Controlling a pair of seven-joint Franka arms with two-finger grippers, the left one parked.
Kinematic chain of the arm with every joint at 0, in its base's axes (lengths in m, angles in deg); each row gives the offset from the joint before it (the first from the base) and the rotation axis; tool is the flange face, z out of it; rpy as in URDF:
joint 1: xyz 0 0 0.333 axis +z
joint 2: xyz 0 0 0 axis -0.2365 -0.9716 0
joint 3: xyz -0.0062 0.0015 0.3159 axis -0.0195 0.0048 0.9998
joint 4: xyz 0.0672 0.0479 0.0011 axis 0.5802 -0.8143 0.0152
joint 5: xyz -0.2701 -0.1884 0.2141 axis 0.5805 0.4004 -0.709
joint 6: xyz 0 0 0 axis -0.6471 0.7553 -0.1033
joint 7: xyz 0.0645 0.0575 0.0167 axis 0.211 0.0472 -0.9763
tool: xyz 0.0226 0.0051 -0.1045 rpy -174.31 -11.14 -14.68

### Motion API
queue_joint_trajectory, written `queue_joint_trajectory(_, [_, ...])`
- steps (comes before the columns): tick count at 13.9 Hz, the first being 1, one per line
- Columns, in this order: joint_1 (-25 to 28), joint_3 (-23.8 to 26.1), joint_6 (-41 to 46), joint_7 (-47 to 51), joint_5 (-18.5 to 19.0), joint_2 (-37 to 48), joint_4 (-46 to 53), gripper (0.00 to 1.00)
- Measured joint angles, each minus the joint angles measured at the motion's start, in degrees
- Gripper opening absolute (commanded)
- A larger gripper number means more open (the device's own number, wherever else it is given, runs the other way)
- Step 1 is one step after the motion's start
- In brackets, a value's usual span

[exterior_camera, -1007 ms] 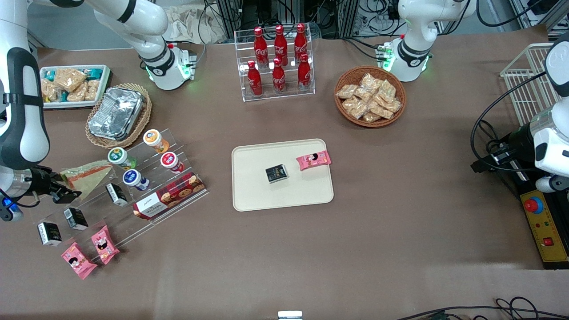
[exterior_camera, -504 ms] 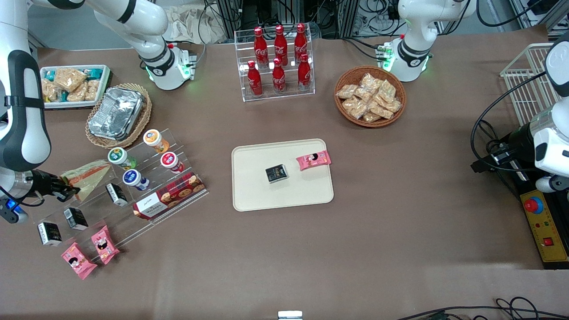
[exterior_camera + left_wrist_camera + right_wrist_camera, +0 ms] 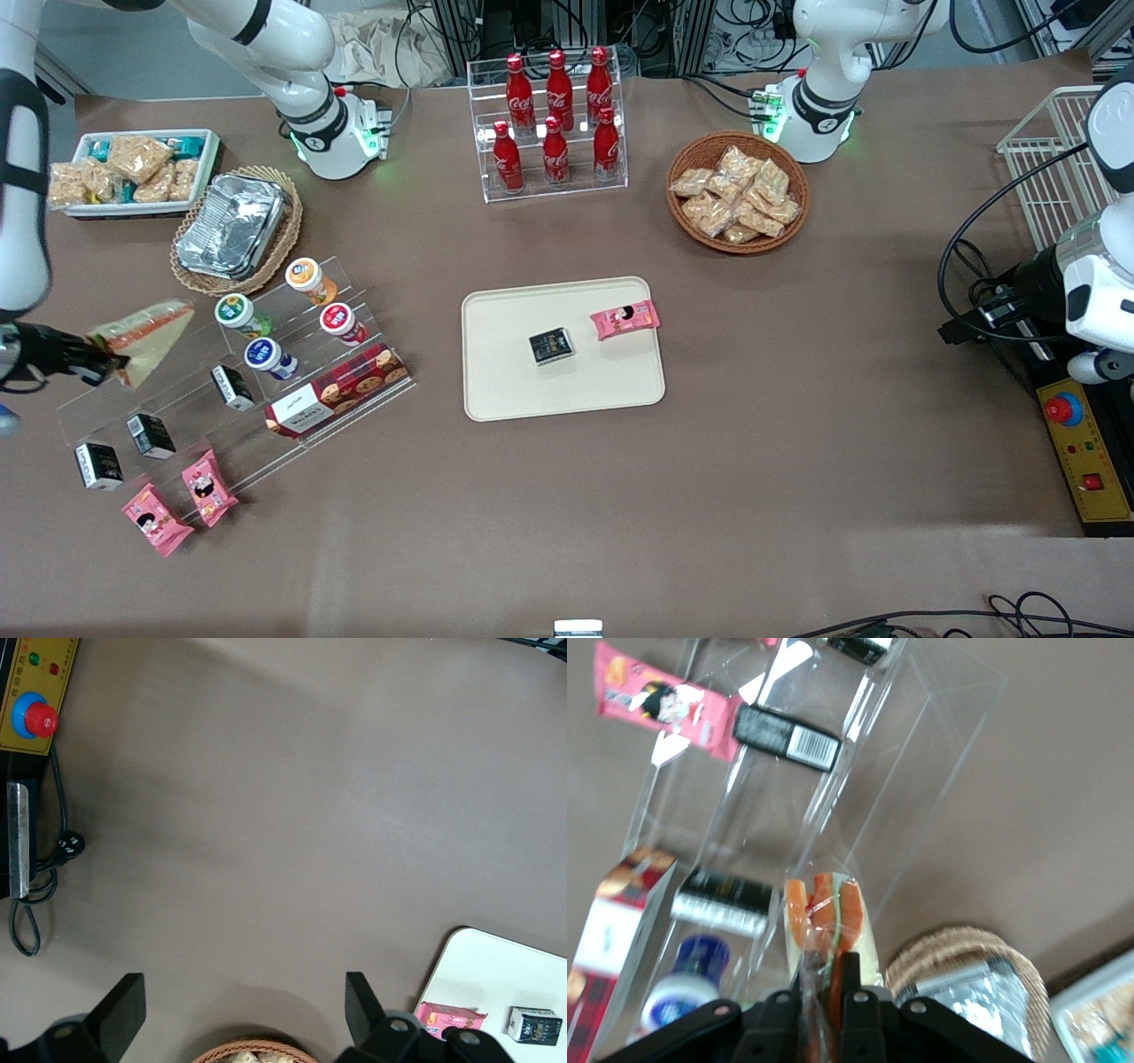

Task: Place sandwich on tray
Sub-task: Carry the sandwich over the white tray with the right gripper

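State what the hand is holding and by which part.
The hand, above the clear display stand, is shut on the sandwich, pinching the wrapped wedge at the end farthest from the tray.

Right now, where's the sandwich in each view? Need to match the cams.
Front view: the sandwich is held in the gripper above the clear acrylic display stand, at the working arm's end of the table.
Right wrist view: the sandwich is pinched edge-on in the shut gripper.
Left wrist view: not in it.
Shared landmark: the foil container in its wicker basket, also in the right wrist view.
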Motion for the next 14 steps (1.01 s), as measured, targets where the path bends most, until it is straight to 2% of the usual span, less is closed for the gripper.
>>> queue_joint_trajectory(3, [3.8, 0.3, 7.5, 0.7, -0.7, 1.5, 5.7, 0.00])
queue_joint_trajectory(5, [6.2, 0.4, 8.3, 6.2, -4.5, 2.4, 6.2, 0.00])
queue_joint_trajectory(10, [16.1, 0.6, 8.1, 33.5, -15.1, 2.6, 6.2, 0.00])
queue_joint_trajectory(14, [27.9, 0.7, -1.2, 54.6, -16.6, -0.4, 5.9, 0.00])
